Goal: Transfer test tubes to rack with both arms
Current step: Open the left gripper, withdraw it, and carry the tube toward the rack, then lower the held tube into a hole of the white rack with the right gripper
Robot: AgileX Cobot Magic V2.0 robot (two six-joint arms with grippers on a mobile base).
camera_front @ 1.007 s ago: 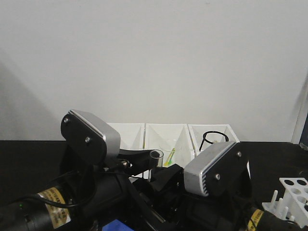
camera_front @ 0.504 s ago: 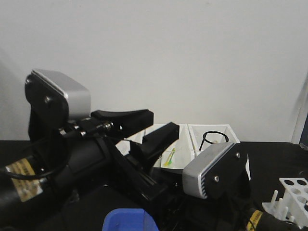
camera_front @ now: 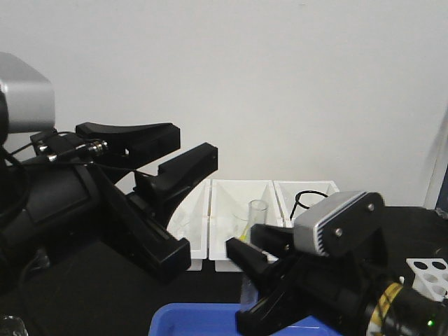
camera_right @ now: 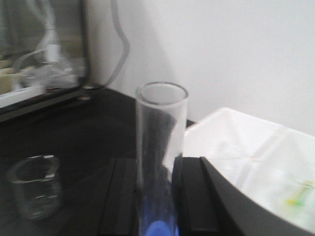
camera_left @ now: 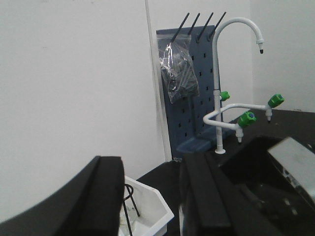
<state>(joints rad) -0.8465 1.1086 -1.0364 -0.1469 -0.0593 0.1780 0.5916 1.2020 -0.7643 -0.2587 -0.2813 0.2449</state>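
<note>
Three bins [camera_front: 241, 192] stand side by side at the centre rear of the worktop [camera_front: 416, 222], with the rack [camera_front: 428, 269] at the lower right edge and a tray [camera_front: 189, 323] at bottom centre. The left pincer [camera_front: 194, 145] hangs above and left of the bins. The right pincer [camera_front: 246, 241] is in front of the middle bin with a test tube [camera_front: 258, 213] upright between its fingers, and in the right wrist view a beaker [camera_right: 33, 184] stands lower left of that tube.

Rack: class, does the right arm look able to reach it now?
Probably: the rack sits close beside the right arm, nothing between, though behind the right gripper holding the test tube.
</note>
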